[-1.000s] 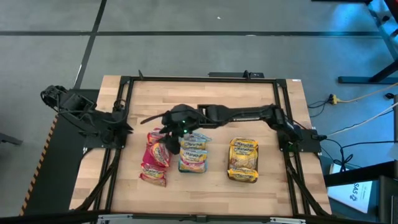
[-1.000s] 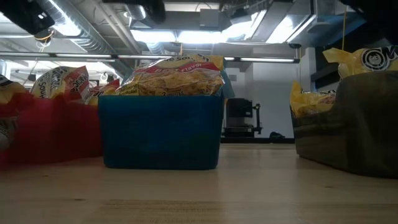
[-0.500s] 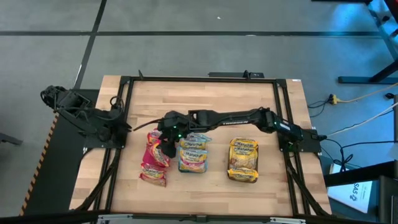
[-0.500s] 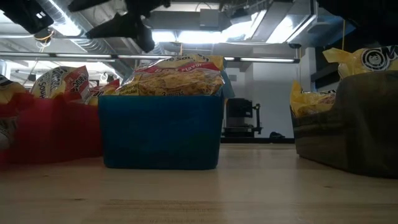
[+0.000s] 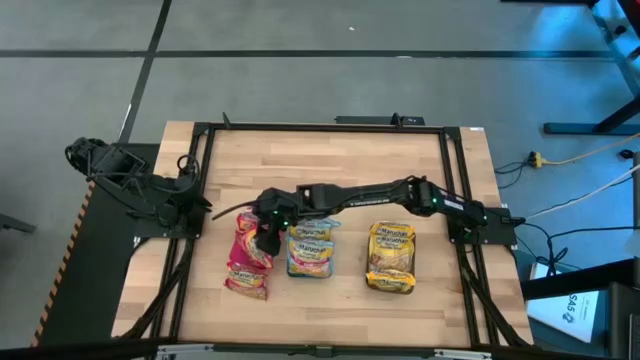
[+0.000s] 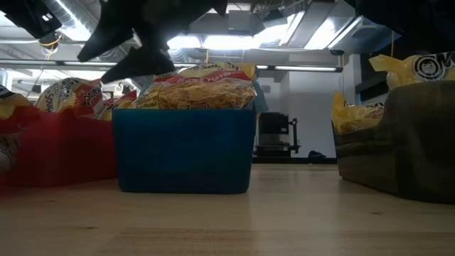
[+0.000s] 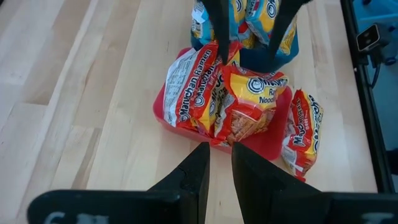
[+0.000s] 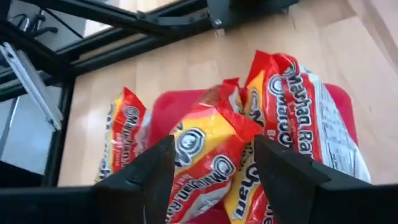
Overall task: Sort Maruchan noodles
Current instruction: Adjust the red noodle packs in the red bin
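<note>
Overhead: right gripper (image 5: 266, 235) reaches across the table (image 5: 330, 160) and hangs over the red packets (image 5: 250, 255), which lie heaped at the left of a row. Blue packets (image 5: 312, 250) sit just beside them in the middle, and yellow packets (image 5: 391, 255) lie apart to the right. Left gripper (image 5: 200, 205) waits at the table's left edge.

Low view: the right gripper shows as a dark shape above the red tray (image 6: 60, 146); a blue tray (image 6: 183, 149) full of packets stands in the middle and a dark tray (image 6: 402, 139) with yellow ones at the right.

Left wrist view: its own fingers (image 7: 194, 171) stand close together with a narrow gap, gripping nothing. One red packet (image 7: 301, 137) lies on the wood outside the tray.

Right wrist view: fingers (image 8: 146, 174) about half open, straddling an upright red packet (image 8: 205, 155) but not clamped on it.
</note>
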You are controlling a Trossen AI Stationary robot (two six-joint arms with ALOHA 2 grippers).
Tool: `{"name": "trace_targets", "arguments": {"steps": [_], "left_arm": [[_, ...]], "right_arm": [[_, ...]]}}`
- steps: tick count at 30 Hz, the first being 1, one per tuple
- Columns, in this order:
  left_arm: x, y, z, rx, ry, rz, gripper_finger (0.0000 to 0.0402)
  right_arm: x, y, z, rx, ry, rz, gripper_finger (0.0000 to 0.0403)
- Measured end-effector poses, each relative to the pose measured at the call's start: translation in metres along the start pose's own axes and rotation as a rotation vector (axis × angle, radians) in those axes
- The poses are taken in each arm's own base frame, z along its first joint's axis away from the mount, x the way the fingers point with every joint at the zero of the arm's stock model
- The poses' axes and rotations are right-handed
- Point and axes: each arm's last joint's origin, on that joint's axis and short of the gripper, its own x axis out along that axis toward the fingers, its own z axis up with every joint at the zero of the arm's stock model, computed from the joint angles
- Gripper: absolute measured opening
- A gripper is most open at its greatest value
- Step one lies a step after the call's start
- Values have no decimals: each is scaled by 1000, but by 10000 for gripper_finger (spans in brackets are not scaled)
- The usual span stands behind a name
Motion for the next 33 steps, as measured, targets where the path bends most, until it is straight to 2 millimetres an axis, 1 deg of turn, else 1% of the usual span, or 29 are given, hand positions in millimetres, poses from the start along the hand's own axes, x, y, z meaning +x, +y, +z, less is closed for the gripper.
{"name": "trace_targets", "arguments": {"steps": [7, 11, 14, 19, 22, 27, 33], "left_arm": [[0, 0, 0, 0, -2, -1, 61], [0, 0, 0, -1, -3, -2, 61], [0, 0, 0, -2, -4, -2, 61], [0, 0, 0, -2, -4, -2, 61], [0, 0, 0, -2, -4, -2, 61], [0, 0, 0, -2, -4, -2, 61], [0, 0, 0, -3, -4, -3, 61]], "right_arm": [[1, -3, -5, -4, 38, -51, 216], [1, -3, -3, -6, 23, -45, 214], [1, -3, -4, -5, 28, -47, 198], [1, -2, -2, -8, 11, -34, 155], [1, -1, -1, -9, 0, -28, 144], [1, -2, -1, -9, -1, -34, 147], [13, -4, -3, 4, -34, -23, 153]]}}
